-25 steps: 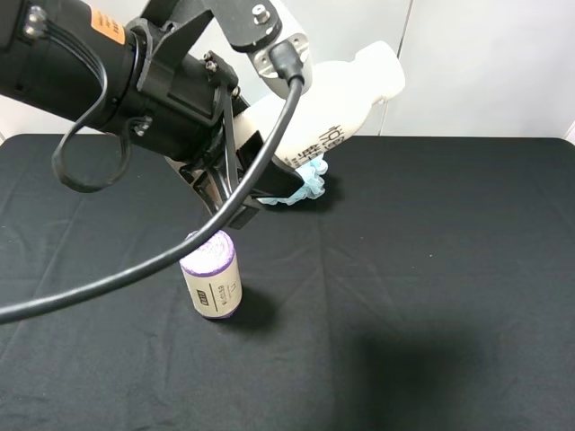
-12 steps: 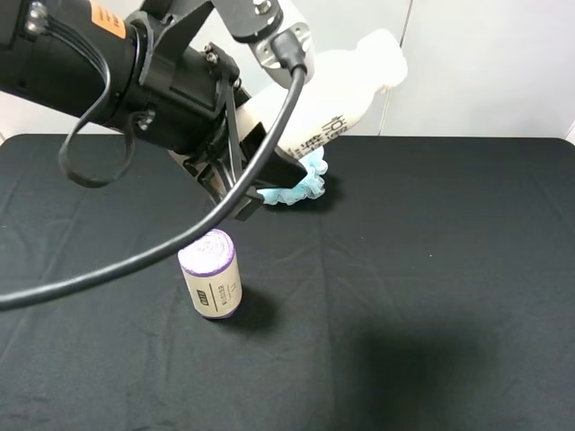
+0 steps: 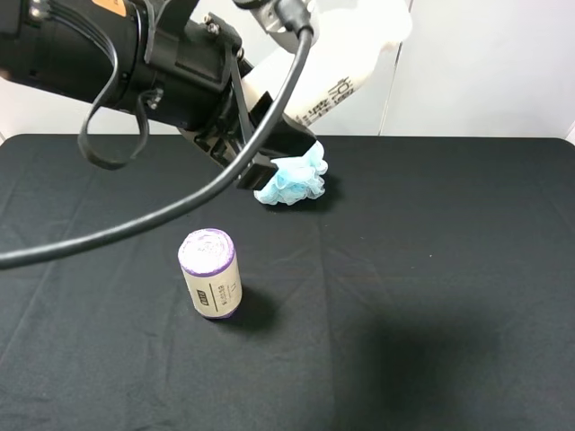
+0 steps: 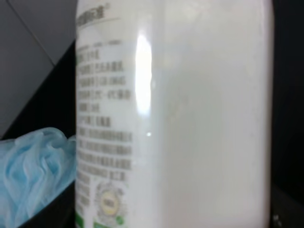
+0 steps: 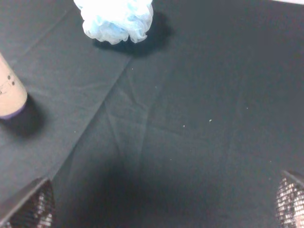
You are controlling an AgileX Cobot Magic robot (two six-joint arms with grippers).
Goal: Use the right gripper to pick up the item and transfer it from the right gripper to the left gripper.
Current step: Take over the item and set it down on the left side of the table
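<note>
Left gripper (image 3: 277,136), black, on a bulky black arm with a thick black cable (image 3: 162,220) looping in front of it: clamped on the lower body of the bottle (image 3: 346,63).

Bottle, white plastic: held clear of the table, tilted, its base end in the gripper and its top end rising toward the far wall and cut off by the frame edge. Dark print runs along its side. In the left wrist view it fills most of the frame (image 4: 190,118), with rows of small grey characters too blurred to read and a round green-edged seal near the base.

Right gripper (image 5: 160,202): jaws spread wide, only the textured fingertips (image 5: 28,206) in view, nothing between them, hanging above bare cloth, well apart from the bottle.

Bath pouf (image 3: 292,180), blue and white: on the table just below the left gripper, partly covered by it.

Roll (image 3: 209,274), purple-topped cylinder: upright, nearer the camera, apart from the pouf; beige label with a small dark patch, writing too small to read.

Table (image 3: 449,269): black cloth, faintly creased.
</note>
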